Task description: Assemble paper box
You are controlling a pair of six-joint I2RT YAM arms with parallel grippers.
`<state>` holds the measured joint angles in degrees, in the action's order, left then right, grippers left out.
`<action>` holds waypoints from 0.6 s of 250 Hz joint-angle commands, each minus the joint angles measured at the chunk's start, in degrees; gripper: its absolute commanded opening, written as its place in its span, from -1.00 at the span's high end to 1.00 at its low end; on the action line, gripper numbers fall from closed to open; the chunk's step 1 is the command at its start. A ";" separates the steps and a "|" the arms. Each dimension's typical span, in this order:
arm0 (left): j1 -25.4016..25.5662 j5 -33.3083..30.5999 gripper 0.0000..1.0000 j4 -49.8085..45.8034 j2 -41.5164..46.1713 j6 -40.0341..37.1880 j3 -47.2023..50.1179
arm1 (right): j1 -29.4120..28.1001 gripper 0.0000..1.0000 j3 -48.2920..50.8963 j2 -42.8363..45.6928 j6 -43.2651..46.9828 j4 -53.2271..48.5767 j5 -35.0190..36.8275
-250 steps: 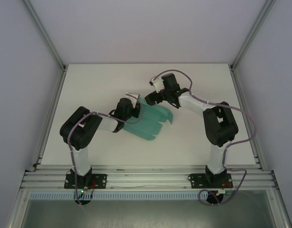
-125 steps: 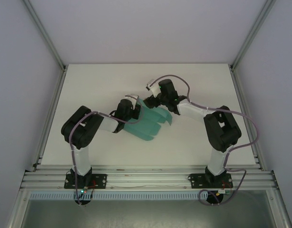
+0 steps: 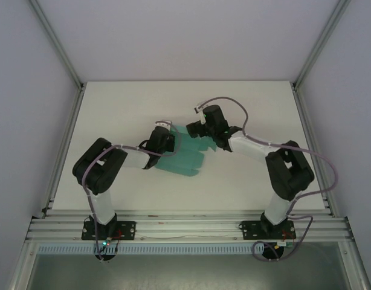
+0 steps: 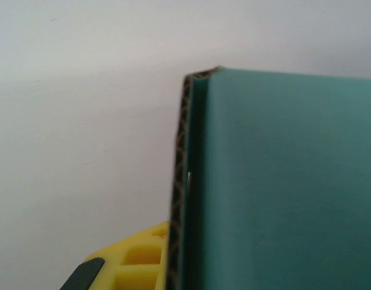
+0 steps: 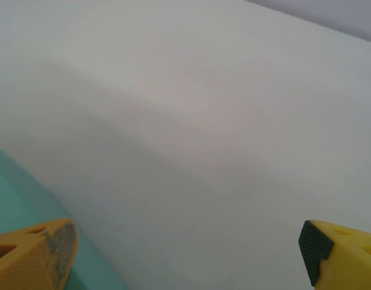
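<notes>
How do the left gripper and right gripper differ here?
The left gripper clamps the paper box at its edge; the right gripper gapes open, holding nothing. The left gripper meets the card's left side, the right gripper its far side. Both are yellow-fingered.

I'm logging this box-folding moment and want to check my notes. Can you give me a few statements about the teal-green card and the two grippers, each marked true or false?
1. The teal-green corrugated card sheet sits between the two arms, near the middle of the white table. True.
2. The right gripper is shut. False: its yellow fingers stand wide apart, with bare table between them.
3. The left gripper is at the card sheet's left edge. True.
4. The card sheet's cut edge is solid. False: the left wrist view shows wavy fluting along that edge.
</notes>
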<state>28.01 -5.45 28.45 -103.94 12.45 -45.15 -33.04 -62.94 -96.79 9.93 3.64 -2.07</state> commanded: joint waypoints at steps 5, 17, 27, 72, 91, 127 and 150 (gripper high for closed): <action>-0.50 -6.40 1.00 -7.21 4.68 6.21 -1.35 | 0.47 -0.91 1.62 8.76 -6.68 -3.63 11.62; -0.44 -6.72 1.00 -7.35 5.63 6.83 -0.41 | 0.38 -0.92 3.03 11.21 -7.74 -3.98 12.32; -0.44 -6.76 1.00 -7.51 6.54 7.47 0.26 | 0.41 -0.92 4.46 12.97 -8.23 -4.14 11.67; -0.42 -5.97 1.00 -10.96 10.16 9.57 0.54 | 0.42 -0.91 9.08 17.28 -9.32 -5.05 5.18; -0.36 -4.60 1.00 -10.25 11.53 9.50 1.30 | 0.43 -0.92 9.85 16.79 -9.93 -4.57 5.68; -0.28 -4.04 1.00 -12.42 12.61 8.04 0.30 | 0.41 -0.91 8.82 13.72 -9.93 -3.78 4.57; 0.07 -2.20 1.00 -11.35 12.82 7.26 0.64 | 0.36 -0.90 8.53 11.47 -9.50 -0.25 2.32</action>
<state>27.99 -9.37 18.39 -92.58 20.29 -44.40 -32.69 -53.47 -82.91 1.06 0.08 2.81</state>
